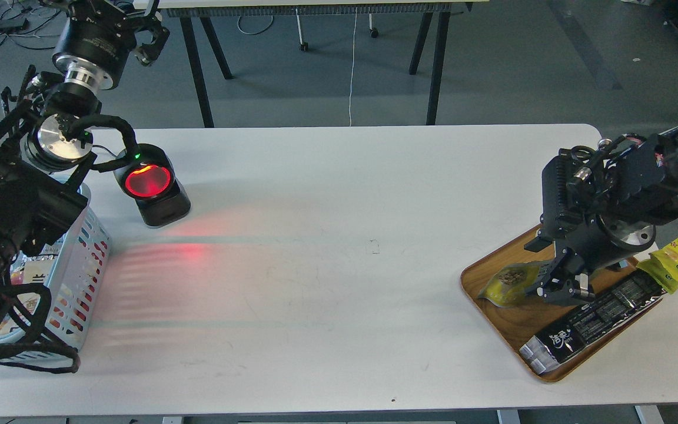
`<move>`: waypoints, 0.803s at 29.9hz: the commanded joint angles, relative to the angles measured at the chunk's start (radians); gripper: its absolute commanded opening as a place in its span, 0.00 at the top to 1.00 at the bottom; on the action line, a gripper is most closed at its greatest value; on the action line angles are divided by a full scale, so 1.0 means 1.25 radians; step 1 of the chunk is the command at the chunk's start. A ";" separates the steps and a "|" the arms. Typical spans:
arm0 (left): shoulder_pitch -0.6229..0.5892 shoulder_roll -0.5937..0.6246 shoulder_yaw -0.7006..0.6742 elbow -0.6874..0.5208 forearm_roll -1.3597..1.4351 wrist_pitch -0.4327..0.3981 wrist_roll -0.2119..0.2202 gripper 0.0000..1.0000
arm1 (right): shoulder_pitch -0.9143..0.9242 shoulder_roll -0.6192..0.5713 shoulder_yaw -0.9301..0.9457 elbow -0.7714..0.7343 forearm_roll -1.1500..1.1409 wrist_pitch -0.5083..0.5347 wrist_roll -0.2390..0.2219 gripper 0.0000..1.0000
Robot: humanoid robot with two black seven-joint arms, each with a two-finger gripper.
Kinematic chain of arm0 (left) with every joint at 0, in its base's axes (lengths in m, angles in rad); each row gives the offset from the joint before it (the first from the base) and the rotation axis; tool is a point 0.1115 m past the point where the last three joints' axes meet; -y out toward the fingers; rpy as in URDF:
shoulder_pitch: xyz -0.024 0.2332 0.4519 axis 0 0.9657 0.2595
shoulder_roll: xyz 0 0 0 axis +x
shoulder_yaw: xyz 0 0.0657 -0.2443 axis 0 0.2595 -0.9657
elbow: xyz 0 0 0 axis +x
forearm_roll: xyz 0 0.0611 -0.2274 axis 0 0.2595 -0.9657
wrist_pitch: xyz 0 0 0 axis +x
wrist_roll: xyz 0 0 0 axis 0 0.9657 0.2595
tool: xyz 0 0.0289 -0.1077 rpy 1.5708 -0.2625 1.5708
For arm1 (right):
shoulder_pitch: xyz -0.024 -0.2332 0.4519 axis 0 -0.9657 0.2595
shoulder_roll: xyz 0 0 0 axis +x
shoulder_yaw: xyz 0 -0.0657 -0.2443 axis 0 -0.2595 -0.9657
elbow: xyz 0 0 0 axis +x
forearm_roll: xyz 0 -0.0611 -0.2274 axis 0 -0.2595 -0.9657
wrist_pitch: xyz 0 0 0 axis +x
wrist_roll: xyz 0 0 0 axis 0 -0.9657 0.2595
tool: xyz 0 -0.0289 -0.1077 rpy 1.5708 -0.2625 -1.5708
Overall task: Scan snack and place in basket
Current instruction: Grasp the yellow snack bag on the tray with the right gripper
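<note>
Jaws of right gripper (pixel 561 284) look closed around the right end of the snack (pixel 509 282) on the tray (pixel 495 318), pouch extending left; left gripper (pixel 142 29) far off, jaw state unclear, above basket (pixel 83 265) beside scanner (pixel 149 184)

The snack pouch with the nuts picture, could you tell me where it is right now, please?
In the head view, the snack lies at the right of the table, on the left end of the wooden tray, at the right hand, left of the long black packet.
</note>
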 commanded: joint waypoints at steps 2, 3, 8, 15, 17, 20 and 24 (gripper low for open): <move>0.000 0.001 0.000 0.000 0.000 0.000 0.000 0.00 | -0.002 0.004 0.000 -0.004 -0.001 -0.010 0.000 0.59; 0.000 0.001 0.000 0.000 0.000 0.000 0.000 0.00 | -0.002 0.006 0.000 -0.004 -0.001 -0.010 0.000 0.64; 0.000 0.001 0.000 0.000 0.000 0.006 -0.001 0.00 | -0.004 0.003 -0.002 -0.005 -0.009 -0.008 0.000 0.74; 0.001 0.001 -0.002 0.000 -0.002 0.002 -0.001 0.00 | -0.004 0.000 -0.002 -0.007 -0.021 -0.008 0.000 0.81; 0.001 0.002 -0.002 0.000 -0.002 0.001 -0.001 0.00 | -0.005 0.002 -0.002 -0.018 -0.022 -0.008 0.000 0.82; 0.002 0.001 -0.002 0.000 -0.002 0.002 -0.002 0.00 | -0.012 0.007 -0.001 -0.042 -0.021 -0.010 0.000 0.92; 0.001 0.003 -0.003 0.000 -0.002 0.001 -0.002 0.00 | -0.016 0.008 0.003 -0.050 -0.025 -0.013 0.000 1.00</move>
